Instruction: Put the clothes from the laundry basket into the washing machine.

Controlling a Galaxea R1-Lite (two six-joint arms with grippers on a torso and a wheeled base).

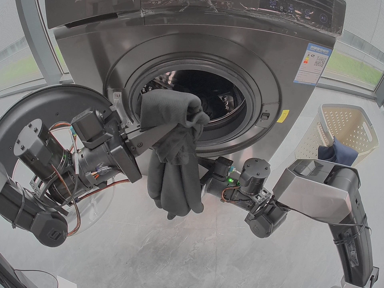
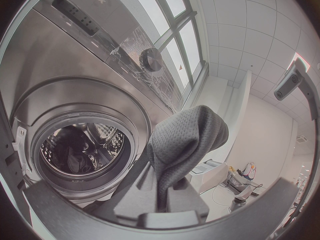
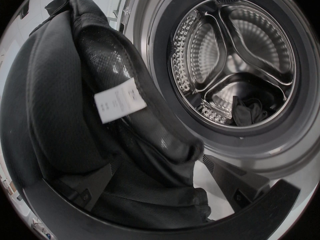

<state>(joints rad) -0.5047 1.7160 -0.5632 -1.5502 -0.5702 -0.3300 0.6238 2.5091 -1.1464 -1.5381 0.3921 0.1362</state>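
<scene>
My left gripper (image 1: 160, 135) is shut on a grey garment (image 1: 176, 153) and holds it up in front of the washing machine's round opening (image 1: 200, 97). The cloth bunches over the fingers (image 2: 181, 140) and hangs down in long folds below them. My right gripper (image 3: 160, 187) is lower, under the hanging folds, with its fingers (image 3: 230, 180) spread open and the garment's dark cloth and white label (image 3: 120, 100) draped between them. Inside the drum (image 3: 240, 50) lies a dark piece of clothing (image 3: 248, 112). The laundry basket (image 1: 352, 121) stands at the right with a dark blue cloth (image 1: 338, 153) in it.
The machine's door (image 1: 52, 105) is swung open to the left, behind my left arm. Light tiled floor (image 1: 180, 253) spreads in front of the machine. Windows run behind and beside it.
</scene>
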